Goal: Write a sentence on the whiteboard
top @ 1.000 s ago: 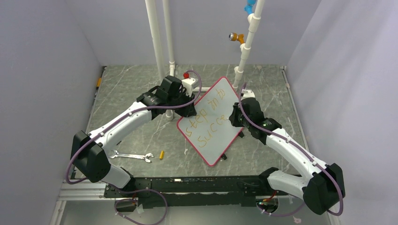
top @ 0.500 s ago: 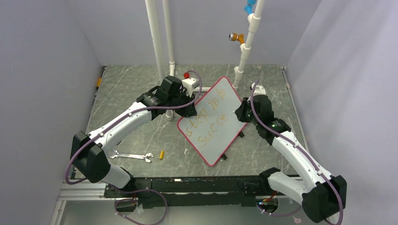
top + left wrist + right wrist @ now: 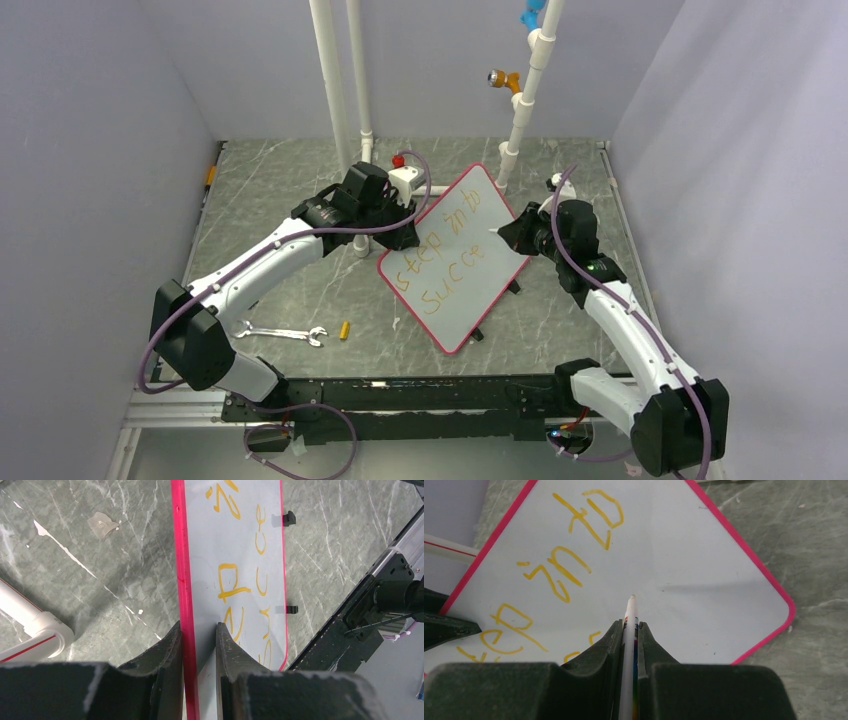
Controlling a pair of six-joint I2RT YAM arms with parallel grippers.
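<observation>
The left pincer (image 3: pixel 198 634) pinches the pink rim of the whiteboard (image 3: pixel 482 288), which sits cornerwise in the middle of the bench (image 3: pixel 280 200). The right pincer (image 3: pixel 630 630) grips a marker (image 3: pixel 629 614), tip over bare board beside the orange sentence (image 3: pixel 455 275).

**White whiteboard (image 3: pixel 470 300), pink-red rim, orange-yellow sentence (image 3: pixel 445 262), on your grey marbled counter (image 3: pixel 280 190).**
You see the whiteboard's face plain white, edged by a thin pink-red line and bearing two small black clips (image 3: pixel 288 518); the sentence is a thin orange-yellow. The counter is dark grey-green with white veins. Your left tool (image 3: pixel 197 630) and right tool (image 3: pixel 630 627) are matte black. The pen (image 3: pixel 630 607) in the right one is white with a multicoloured strip down its side. Your arms (image 3: pixel 260 265) are white and black, with purple cables (image 3: pixel 428 188). The wrench (image 3: pixel 283 333) is silver, the small piece (image 3: pixel 344 330) beside it yellow, the pipes (image 3: pixel 330 70) white.
</observation>
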